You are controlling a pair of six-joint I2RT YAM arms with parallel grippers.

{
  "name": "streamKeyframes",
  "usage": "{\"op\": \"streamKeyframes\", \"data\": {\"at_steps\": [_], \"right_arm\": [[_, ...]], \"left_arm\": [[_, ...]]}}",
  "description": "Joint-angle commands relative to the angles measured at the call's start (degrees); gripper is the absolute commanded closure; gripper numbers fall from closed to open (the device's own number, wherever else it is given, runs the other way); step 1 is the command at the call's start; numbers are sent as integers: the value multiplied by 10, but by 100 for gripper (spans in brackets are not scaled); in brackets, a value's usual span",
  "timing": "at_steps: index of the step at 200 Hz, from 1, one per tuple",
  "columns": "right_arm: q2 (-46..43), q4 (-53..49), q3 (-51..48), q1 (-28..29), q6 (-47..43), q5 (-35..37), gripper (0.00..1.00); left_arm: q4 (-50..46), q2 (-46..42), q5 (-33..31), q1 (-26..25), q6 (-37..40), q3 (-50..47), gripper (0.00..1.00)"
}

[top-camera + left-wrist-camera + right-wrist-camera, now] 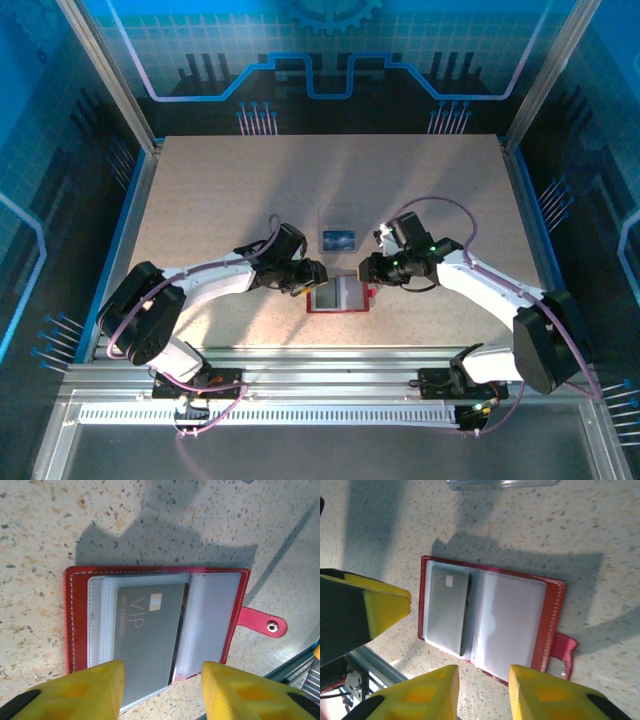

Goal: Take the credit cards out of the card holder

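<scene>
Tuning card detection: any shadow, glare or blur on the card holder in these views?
Top external: card holder small, its pockets washed out bright, arm shadows on the table beside it. Left wrist: sharp, VIP card lettering readable, no glare. Right wrist: softer, lettering faint, shadow behind the holder.

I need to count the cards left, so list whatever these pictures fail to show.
- Left wrist view: fingers of the left tool cover the near ends of the card holder and grey card.
- Left wrist view: the dark card shows just an edge; the grey card hides the rest.
- Right wrist view: pale flat item cut by the top edge.
</scene>
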Motion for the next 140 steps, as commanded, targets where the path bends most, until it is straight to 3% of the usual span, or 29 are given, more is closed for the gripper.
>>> {"op": "streamKeyframes", "data": {"at_steps": [1,140], "right_arm": [[27,26,17,21,21,-19,68],[153,150,17,66,81,-79,67]], "left_arm": [[17,9,12,-4,-8,-11,58],[37,26,14,-15,-9,-33,86]]}}
